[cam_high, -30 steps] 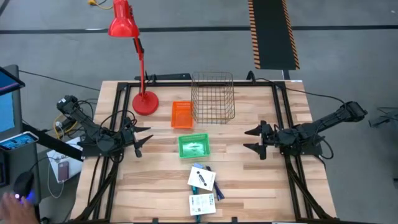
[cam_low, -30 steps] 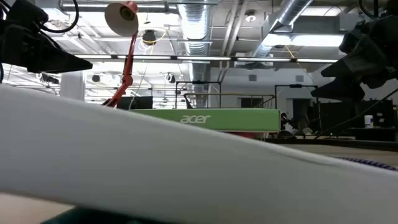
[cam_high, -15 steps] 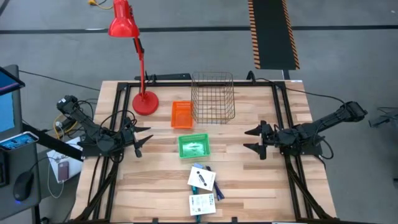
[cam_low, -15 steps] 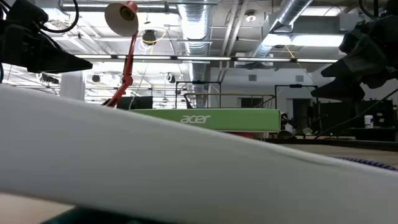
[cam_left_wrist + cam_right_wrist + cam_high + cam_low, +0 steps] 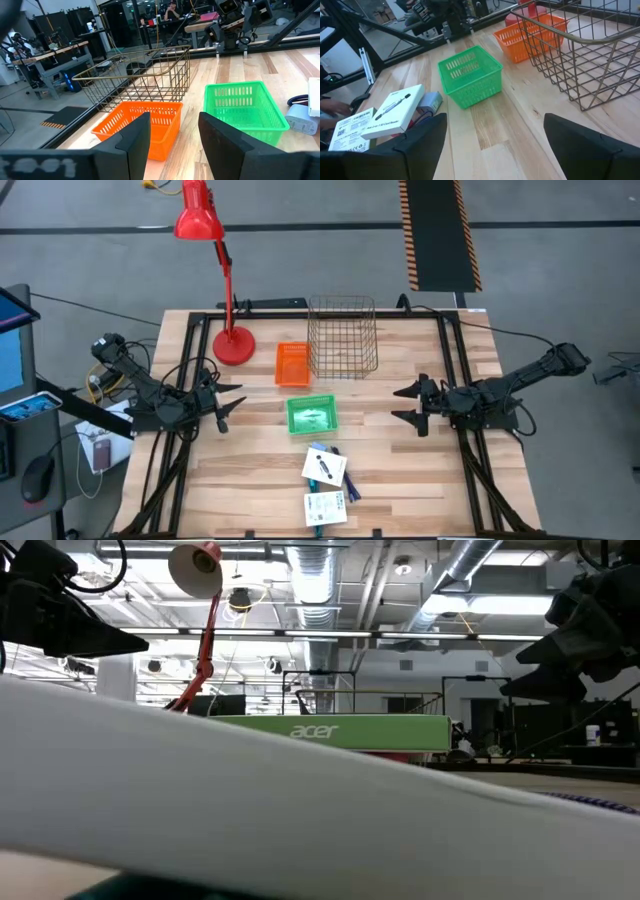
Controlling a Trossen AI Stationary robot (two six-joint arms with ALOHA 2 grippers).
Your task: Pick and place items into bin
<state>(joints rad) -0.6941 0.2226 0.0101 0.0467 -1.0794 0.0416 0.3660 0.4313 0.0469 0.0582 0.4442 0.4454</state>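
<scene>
Two white card packs with dark print lie near the table's near edge: one [image 5: 324, 467] flat on top of pens and a pale block, the other [image 5: 325, 508] closer to the edge; both show in the right wrist view [image 5: 395, 111] [image 5: 351, 130]. A pale lavender block [image 5: 431, 102] sits beside the upper pack. A green bin [image 5: 311, 416] stands mid-table. My left gripper [image 5: 228, 403] hovers open at the table's left, my right gripper [image 5: 408, 407] open at the right, each clear of everything.
An orange bin [image 5: 293, 365] and a wire basket [image 5: 342, 337] stand behind the green bin, a red desk lamp [image 5: 232, 345] at the far left. In the low view a white pack [image 5: 250, 810] fills the foreground. Bare wood lies between the grippers and the bins.
</scene>
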